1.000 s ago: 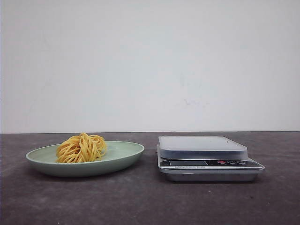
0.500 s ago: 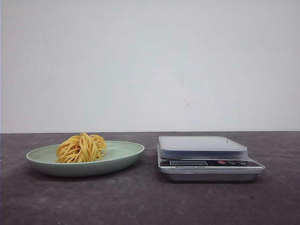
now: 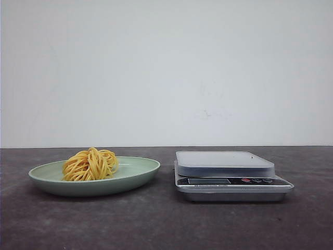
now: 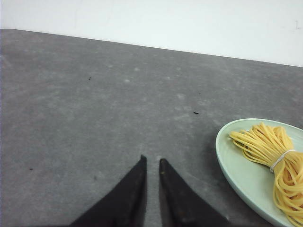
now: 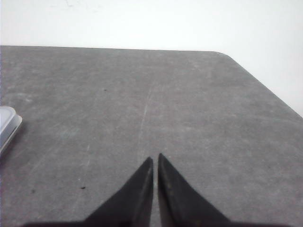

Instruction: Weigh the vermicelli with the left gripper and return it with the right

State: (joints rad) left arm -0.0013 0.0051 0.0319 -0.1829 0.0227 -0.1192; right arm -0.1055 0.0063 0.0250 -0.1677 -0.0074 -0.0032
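Note:
A tied bundle of yellow vermicelli (image 3: 91,164) lies near the middle of a pale green plate (image 3: 138,173) at the table's left. The left wrist view shows the vermicelli (image 4: 274,156) and the plate (image 4: 234,163) off to one side of my left gripper (image 4: 152,161). That gripper hangs over bare table, its black fingers nearly together with only a narrow slit and nothing between them. My right gripper (image 5: 155,157) is shut and empty over bare table. Neither gripper appears in the front view.
A silver kitchen scale (image 3: 229,177) with an empty platform stands right of the plate; its corner (image 5: 7,125) shows in the right wrist view. The table's rounded far corner (image 5: 222,54) lies beyond the right gripper. A white wall stands behind.

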